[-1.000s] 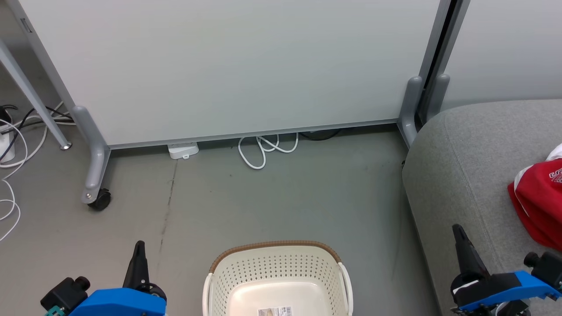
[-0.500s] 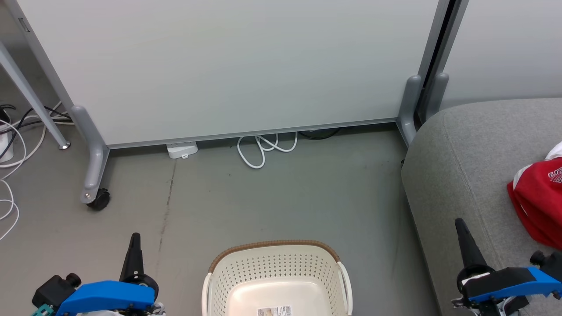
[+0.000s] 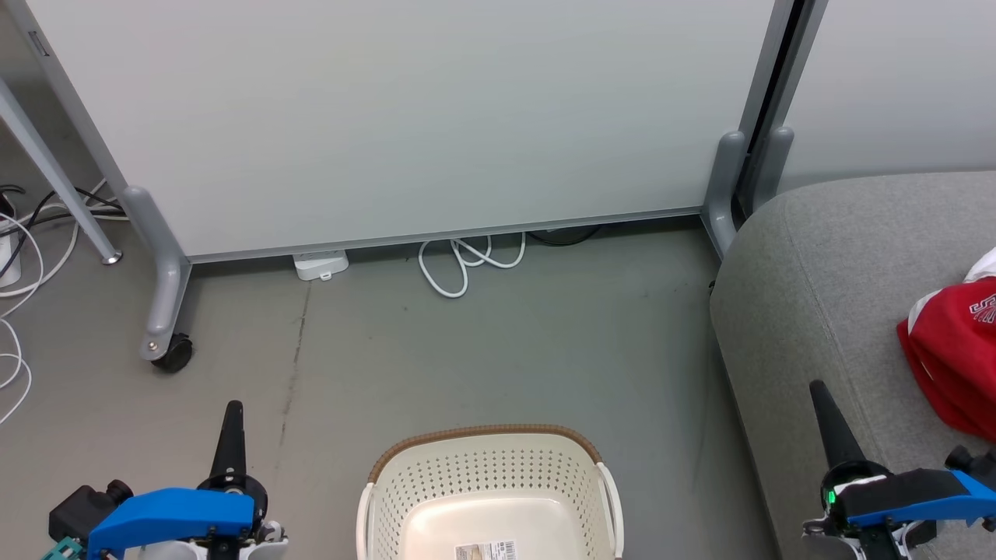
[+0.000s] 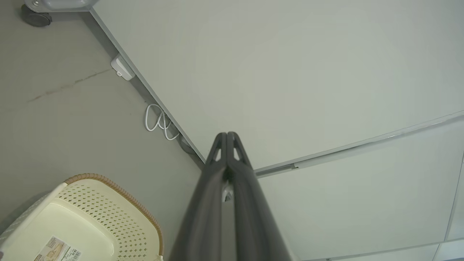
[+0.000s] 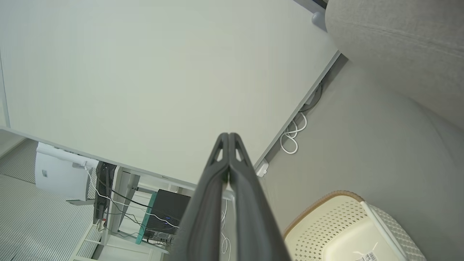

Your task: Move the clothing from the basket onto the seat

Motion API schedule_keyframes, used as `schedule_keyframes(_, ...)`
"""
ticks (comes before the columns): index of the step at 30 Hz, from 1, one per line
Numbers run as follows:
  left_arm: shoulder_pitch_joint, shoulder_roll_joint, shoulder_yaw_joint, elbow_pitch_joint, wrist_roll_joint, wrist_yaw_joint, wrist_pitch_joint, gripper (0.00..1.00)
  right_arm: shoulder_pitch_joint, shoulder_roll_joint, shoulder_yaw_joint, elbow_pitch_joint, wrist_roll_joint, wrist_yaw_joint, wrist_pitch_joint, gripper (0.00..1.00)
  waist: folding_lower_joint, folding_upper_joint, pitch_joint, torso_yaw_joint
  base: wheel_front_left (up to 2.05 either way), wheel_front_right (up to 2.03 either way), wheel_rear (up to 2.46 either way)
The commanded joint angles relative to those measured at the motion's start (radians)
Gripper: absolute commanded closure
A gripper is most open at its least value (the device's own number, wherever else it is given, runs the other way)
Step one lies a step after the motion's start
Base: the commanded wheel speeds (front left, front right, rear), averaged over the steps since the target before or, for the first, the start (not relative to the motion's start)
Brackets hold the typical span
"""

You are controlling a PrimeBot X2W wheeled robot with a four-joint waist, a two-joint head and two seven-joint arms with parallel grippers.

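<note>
The cream perforated basket (image 3: pixel 486 482) with a brown rim stands on the floor at bottom centre; its bare bottom carries a label, and the basket (image 4: pixel 94 214) (image 5: pixel 340 224) appears again at the bottom of both wrist views. Red clothing (image 3: pixel 953 350) with white trim lies on the grey seat (image 3: pixel 825 288) at the right edge. Left of the basket, my left gripper (image 3: pixel 233 411) (image 4: pixel 227 136) is shut and holds nothing. My right gripper (image 3: pixel 817 389) (image 5: pixel 228 137) is shut and bare too, over the seat's front left part, apart from the clothing.
A pale partition panel (image 3: pixel 405 117) on grey wheeled feet (image 3: pixel 167 311) blocks the way ahead. White cables (image 3: pixel 463 264) and a white power strip (image 3: pixel 320 265) lie at its base, with more cables (image 3: pixel 15 257) at the far left. Grey floor (image 3: pixel 498 350) lies between basket and panel.
Both grippers have edged slightly up in the head view. The whole picture has crept slightly, so the camera moved a little. Basket and clothing stayed put.
</note>
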Motion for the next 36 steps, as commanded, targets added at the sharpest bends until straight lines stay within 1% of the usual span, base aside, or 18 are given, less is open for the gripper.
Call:
schedule_keyframes(1,-0.024,0.001,0.01,-0.015,-0.029,-0.005,0.008,1.0,-0.025,-0.003,-0.003,-0.009,0.034,0.0,0.007,1.0,0.0,0.0,0.0,0.0,0.0,0.0,0.0)
schedule_keyframes(36,-0.047,-0.003,0.048,-0.051,-0.313,-0.008,0.083,1.0,-0.044,-0.003,-0.015,-0.005,0.349,0.0,0.053,1.0,-0.0001,0.0,0.007,-0.008,0.0,0.0,0.0)
